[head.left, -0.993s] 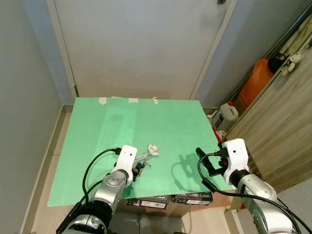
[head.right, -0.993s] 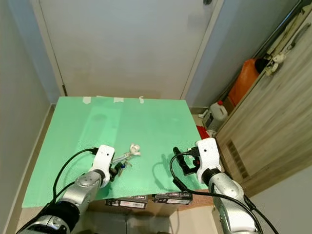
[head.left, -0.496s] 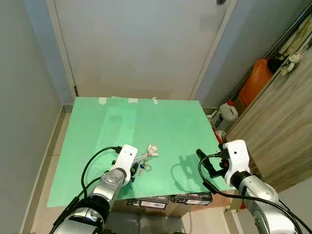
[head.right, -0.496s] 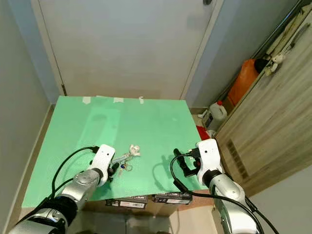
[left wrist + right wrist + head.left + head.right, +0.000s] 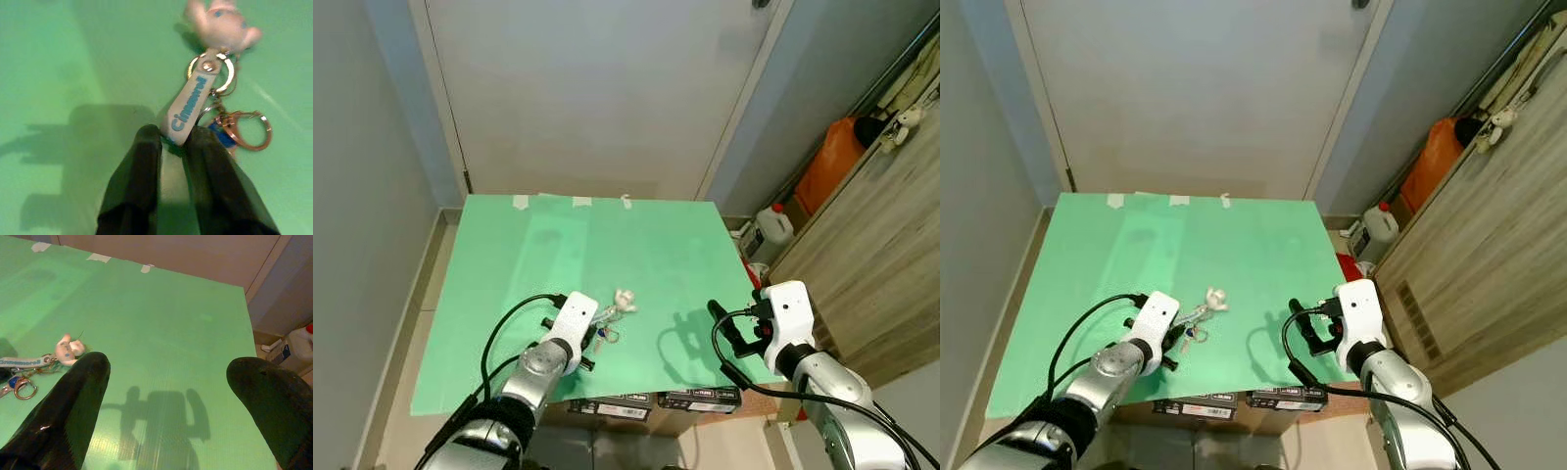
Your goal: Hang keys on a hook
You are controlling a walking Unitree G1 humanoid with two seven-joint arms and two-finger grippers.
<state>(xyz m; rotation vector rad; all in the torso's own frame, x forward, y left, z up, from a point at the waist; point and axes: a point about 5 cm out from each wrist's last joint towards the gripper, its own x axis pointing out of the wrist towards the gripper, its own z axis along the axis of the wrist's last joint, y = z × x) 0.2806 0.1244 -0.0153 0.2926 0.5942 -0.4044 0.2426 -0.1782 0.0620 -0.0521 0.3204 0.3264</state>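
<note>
Keys (image 5: 210,105) lie near the near edge of the green table (image 5: 656,245), left of centre. Left gripper (image 5: 172,139) sits low on them, fingers pinched narrow on the grey strap (image 5: 188,110) with blue lettering. Beyond the strap: silver rings, a blue tag, then a small pale figurine charm (image 5: 625,298) at the far end. Right gripper (image 5: 168,382) hovers over the near right corner of the table, fingers spread wide, holding nothing. Far edge of the table has bits of white tape (image 5: 579,202), then a closed white door (image 5: 597,88). Far right on the floor: white jug (image 5: 771,227), orange container (image 5: 827,162) beside a wooden cabinet (image 5: 881,255).
</note>
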